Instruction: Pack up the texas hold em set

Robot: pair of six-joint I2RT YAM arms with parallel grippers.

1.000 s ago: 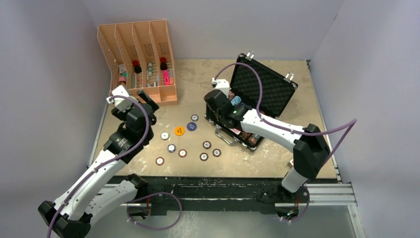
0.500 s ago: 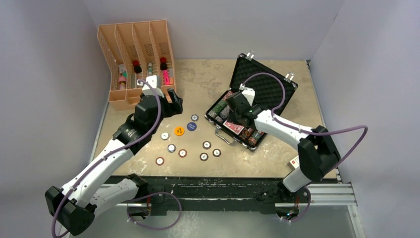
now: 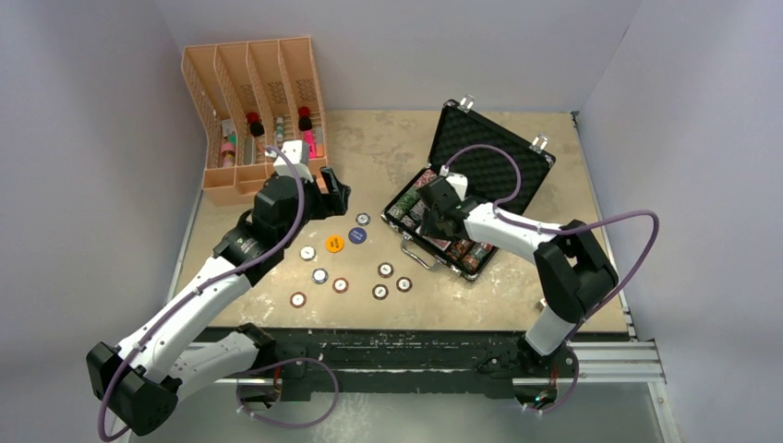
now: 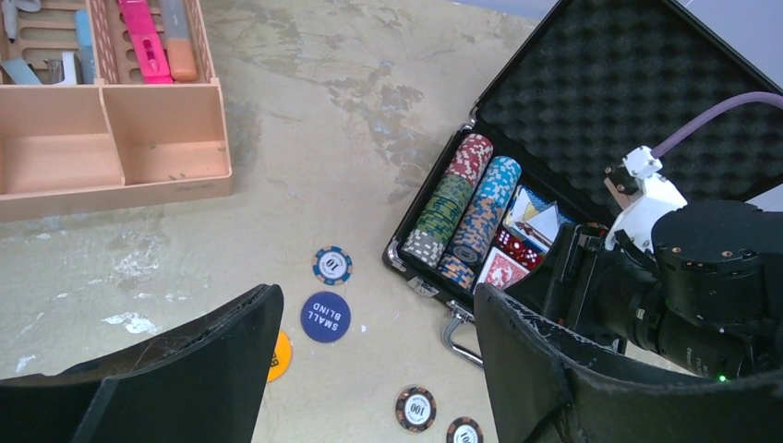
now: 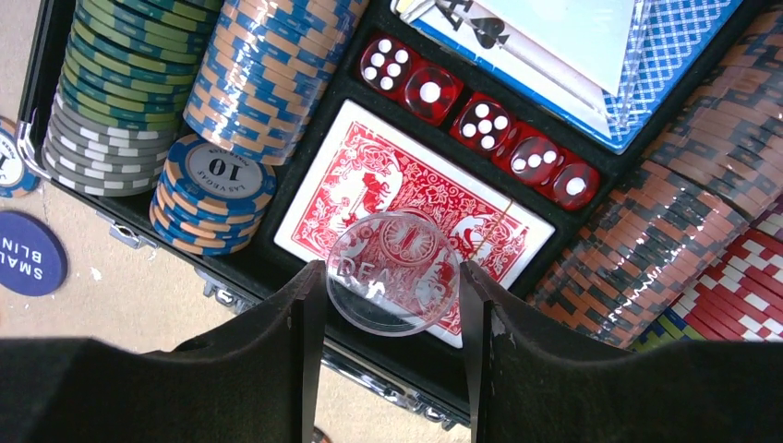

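The black briefcase (image 3: 503, 157) lies open at the right, with chip rows (image 5: 268, 65), red dice (image 5: 480, 125) and a red-backed card deck (image 5: 369, 175) in its foam tray. My right gripper (image 5: 388, 268) is inside the case just above the deck, shut on a clear round dealer button (image 5: 369, 295); it also shows in the top view (image 3: 434, 221). Several loose chips lie on the table left of the case, among them a blue "small blind" disc (image 4: 325, 317), a "10" chip (image 4: 331, 265) and an orange disc (image 3: 334, 244). My left gripper (image 4: 379, 305) is open and empty above them.
The orange four-slot rack (image 3: 258, 111) with bottles and markers stands at the back left, close behind my left gripper (image 3: 334, 192). The case lid (image 4: 600, 83) stands tilted back. The case's silver handle (image 4: 454, 334) sticks out toward the loose chips.
My left arm swung right from the rack's front to above the loose chips. My right gripper moved from the case's left edge down over the red card deck.
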